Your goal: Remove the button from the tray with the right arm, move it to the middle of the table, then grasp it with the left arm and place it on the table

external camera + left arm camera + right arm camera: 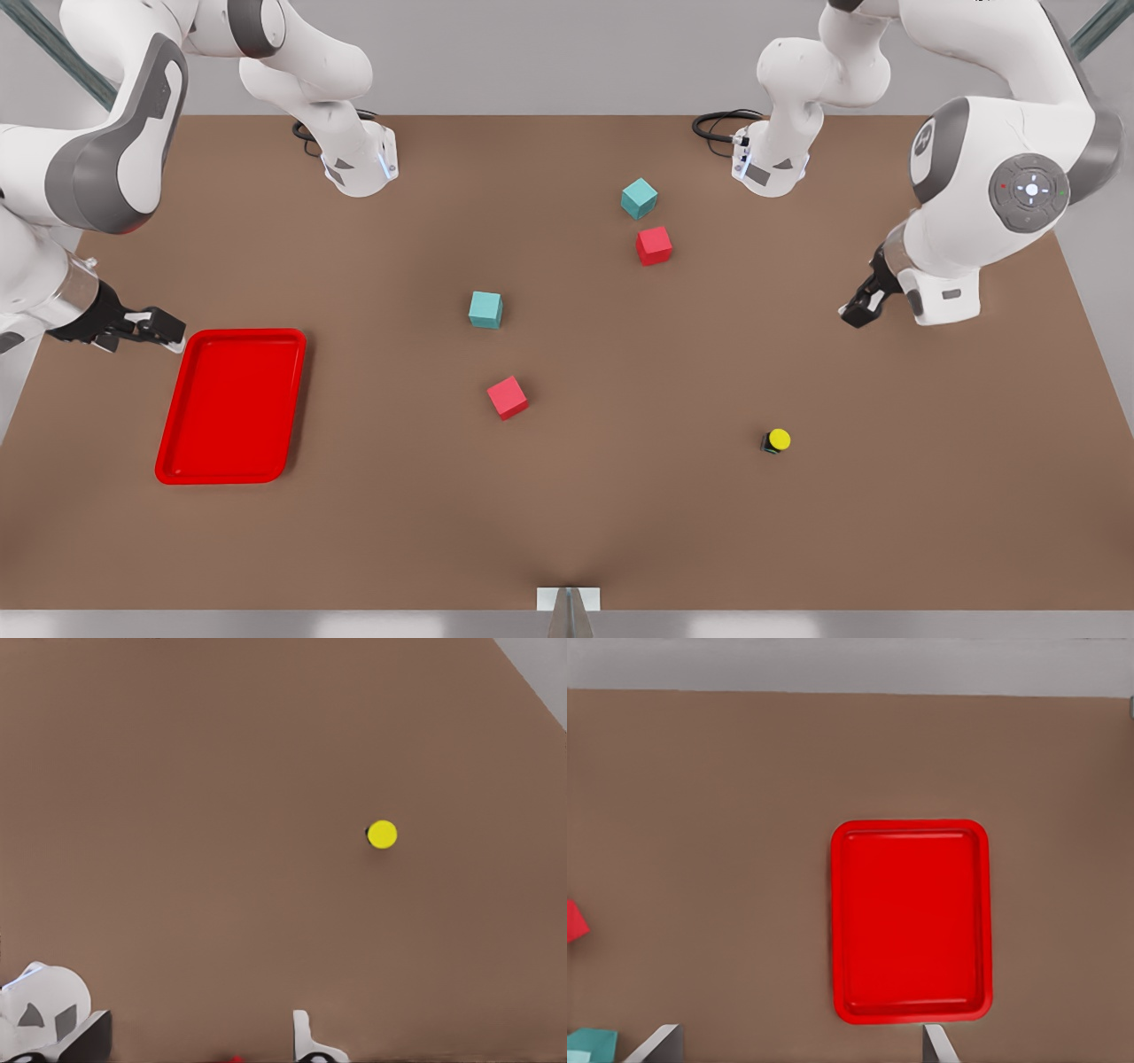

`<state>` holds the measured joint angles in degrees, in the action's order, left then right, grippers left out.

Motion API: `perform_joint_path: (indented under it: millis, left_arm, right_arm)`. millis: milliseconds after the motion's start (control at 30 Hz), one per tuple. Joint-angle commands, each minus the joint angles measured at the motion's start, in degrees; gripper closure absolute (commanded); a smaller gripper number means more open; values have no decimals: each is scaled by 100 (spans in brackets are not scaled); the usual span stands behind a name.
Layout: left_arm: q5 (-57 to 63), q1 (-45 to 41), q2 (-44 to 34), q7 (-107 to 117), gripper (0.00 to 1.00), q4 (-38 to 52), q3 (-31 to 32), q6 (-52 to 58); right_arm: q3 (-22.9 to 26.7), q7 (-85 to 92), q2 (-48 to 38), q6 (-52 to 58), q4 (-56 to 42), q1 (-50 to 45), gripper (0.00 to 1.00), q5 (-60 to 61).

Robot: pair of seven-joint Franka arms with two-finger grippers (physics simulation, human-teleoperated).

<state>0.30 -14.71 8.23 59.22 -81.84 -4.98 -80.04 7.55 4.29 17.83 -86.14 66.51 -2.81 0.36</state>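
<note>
The button point(777, 439), a dark body with a yellow cap, stands on the brown table point(620, 496) toward the front view's right, apart from both grippers. The left wrist view looks down on the button point(382, 835) from well above. My left gripper point(858, 310) hangs open over the table at the front view's right, up and to the right of the button; its fingers also show at the left wrist view's bottom edge point(199, 1032). The red tray point(232, 406) lies at the front view's left with nothing in it. My right gripper point(155, 328) is open just beside the tray's far-left corner, above the tray point(911, 921).
Two teal cubes point(639, 198) point(485, 309) and two red cubes point(654, 245) point(507, 397) are scattered around the table's middle. The arm bases point(359, 164) point(769, 164) stand at the far edge with cables. Bare table surrounds the button.
</note>
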Motion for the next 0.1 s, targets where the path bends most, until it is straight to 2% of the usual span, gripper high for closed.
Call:
perform_joint_path:
  millis: [0, 67]
  left_arm:
    - [23, -49, -41, -6537, 0, -95, 67, -354]
    - [23, -41, -41, -6537, 0, -87, 67, -372]
  right_arm:
    - [1, 2, -7, -78, -7, 0, 0, 17]
    - [1, 11, -7, -69, 2, 0, 0, 17]
